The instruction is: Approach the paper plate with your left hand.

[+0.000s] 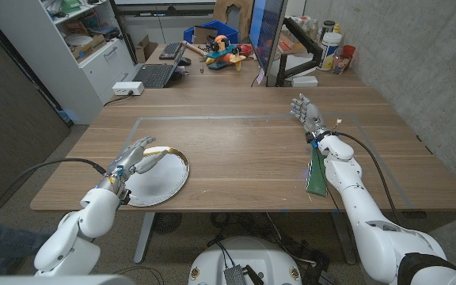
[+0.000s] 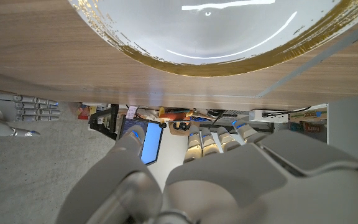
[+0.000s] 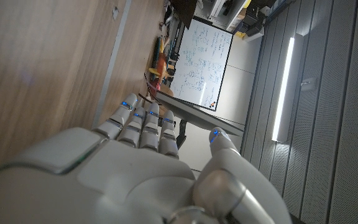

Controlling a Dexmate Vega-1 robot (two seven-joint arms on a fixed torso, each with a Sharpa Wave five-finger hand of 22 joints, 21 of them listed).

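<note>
On the wooden table (image 1: 252,154), one paper plate (image 1: 167,180) lies under the released left robot hand (image 1: 136,156), seemingly untouched.

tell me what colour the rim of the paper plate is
Gold, brushed unevenly around a white centre on the paper plate; the left wrist view shows it best.

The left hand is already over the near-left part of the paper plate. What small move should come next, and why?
Probably a short lowering of the left hand toward the rim of the white, gold-edged paper plate. In the head view its fingers reach open over the plate's left edge and hold nothing. The right hand stands open, far across the wooden table, and can stay where it is.
</note>
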